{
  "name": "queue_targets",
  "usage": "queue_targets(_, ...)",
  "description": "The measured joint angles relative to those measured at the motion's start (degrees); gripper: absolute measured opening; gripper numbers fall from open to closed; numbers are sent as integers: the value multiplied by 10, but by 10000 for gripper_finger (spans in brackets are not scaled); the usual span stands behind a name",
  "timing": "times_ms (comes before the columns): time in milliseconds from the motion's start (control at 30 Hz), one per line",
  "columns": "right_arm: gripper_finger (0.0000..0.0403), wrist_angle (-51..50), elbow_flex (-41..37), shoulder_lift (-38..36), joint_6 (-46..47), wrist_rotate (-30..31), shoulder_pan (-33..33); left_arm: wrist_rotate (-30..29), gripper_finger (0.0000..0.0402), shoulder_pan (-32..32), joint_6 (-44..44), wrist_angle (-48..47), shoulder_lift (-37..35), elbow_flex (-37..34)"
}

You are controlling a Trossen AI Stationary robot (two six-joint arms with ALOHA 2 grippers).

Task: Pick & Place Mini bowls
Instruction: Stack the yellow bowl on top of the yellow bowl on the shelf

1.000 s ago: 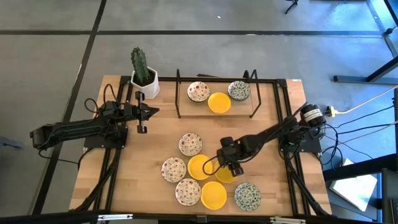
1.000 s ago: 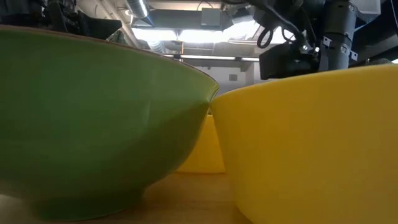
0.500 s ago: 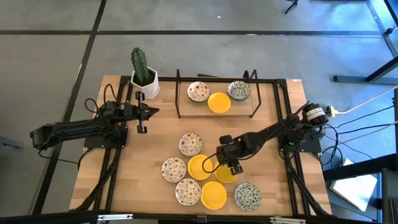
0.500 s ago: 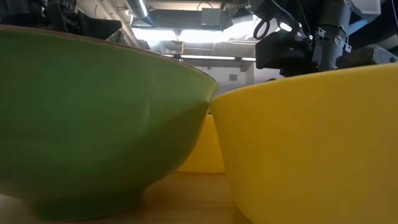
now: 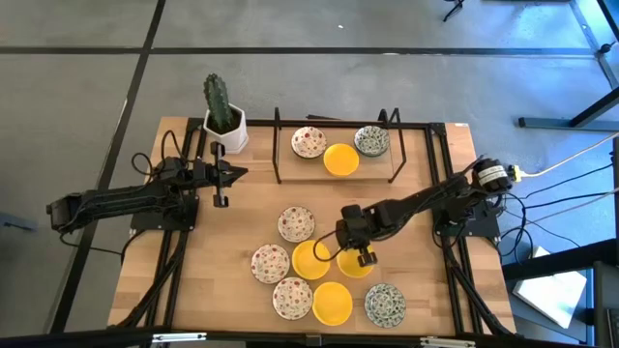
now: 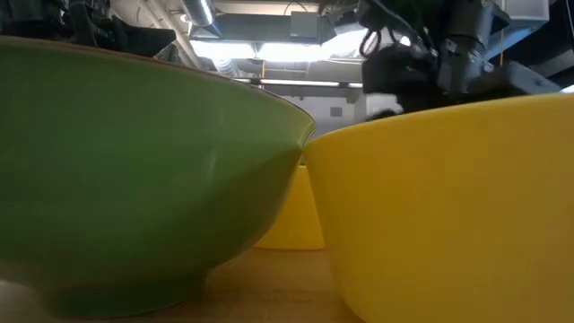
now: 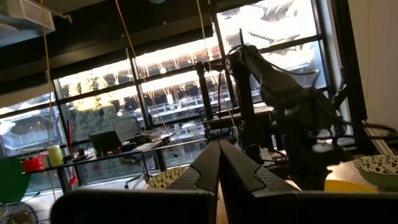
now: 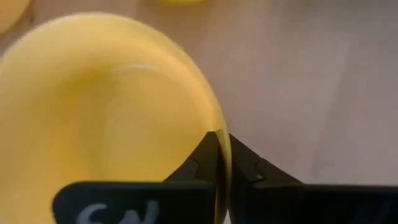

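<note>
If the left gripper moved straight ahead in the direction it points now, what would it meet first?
The shut left gripper points across the wooden table toward the black wire rack holding three small bowls. Its near end frame is probably first, though height is unclear, so the gripper may pass over it.

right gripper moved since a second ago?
Yes. In the high view the right gripper has slid slightly away from the speckled bowl at the near edge and shut on the yellow bowl rim.

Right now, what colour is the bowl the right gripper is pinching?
Plain yellow bowl, rim clamped by the right gripper; clearest in the right wrist view.
</note>
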Motion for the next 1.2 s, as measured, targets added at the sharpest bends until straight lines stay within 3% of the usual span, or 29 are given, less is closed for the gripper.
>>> queue_targets(267, 6, -25, 63, -81, -63, 28, -70, 0, 2, 0, 0, 0, 0, 0)
queue_targets(500, 4, -32, 138, -115, -95, 100, -212, 0, 8, 0, 0, 0, 0, 0)
queue_targets(833, 3, -78, 200, -76, -86, 13, -407, 0, 6, 0, 0, 0, 0, 0)
queue_targets(1200, 3, -90, 200, -15, -94, -15, -444, 0, 4, 0, 5, 0, 0, 0)
